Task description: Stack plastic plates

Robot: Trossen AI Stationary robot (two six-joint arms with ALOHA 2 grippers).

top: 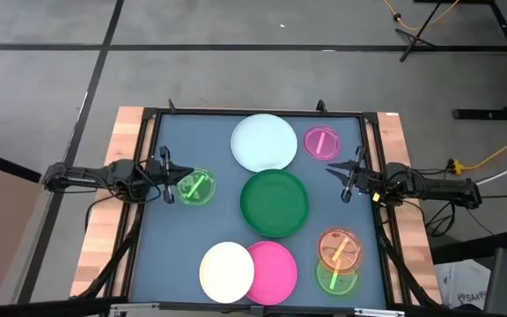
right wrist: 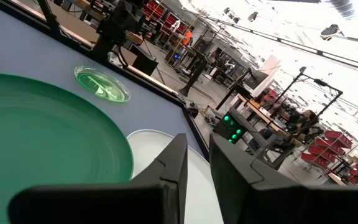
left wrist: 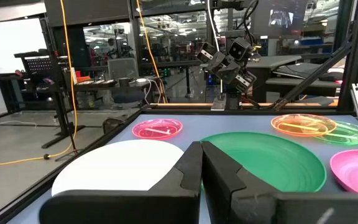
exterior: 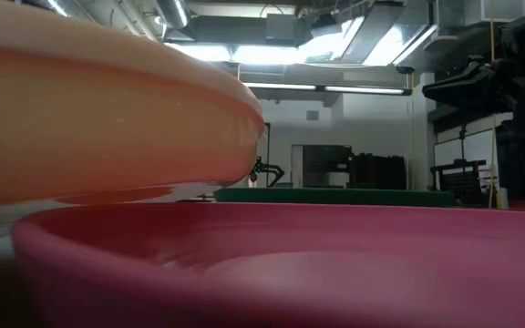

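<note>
Plates lay spread over table (top: 148, 255); pale blue-white plate (top: 264, 142) touched dark green plate (top: 275, 203) at centre; cream plate (top: 227, 272) overlapped hot pink plate (top: 275, 272); small orange plate (top: 339, 248) sat partly on small green plate (top: 336, 279); left gripper (top: 171, 171) pressed shut, empty, beside another small green plate (top: 195, 187); right gripper (top: 341, 180) slightly parted, empty, near small pink plate (top: 321, 143).

The table mat (top: 174, 255) is slate blue with pale wood strips along its sides. The largest plates are a pale blue-white plate (top: 264, 142), a dark green plate (top: 275, 203), a cream plate (top: 227, 272) and a hot pink plate (top: 275, 272). The small translucent plates each carry one lighter stripe: a pink one (top: 322, 143), a green one (top: 195, 187), an orange one (top: 339, 248) and a second green one (top: 336, 279). Both arms are black.
</note>
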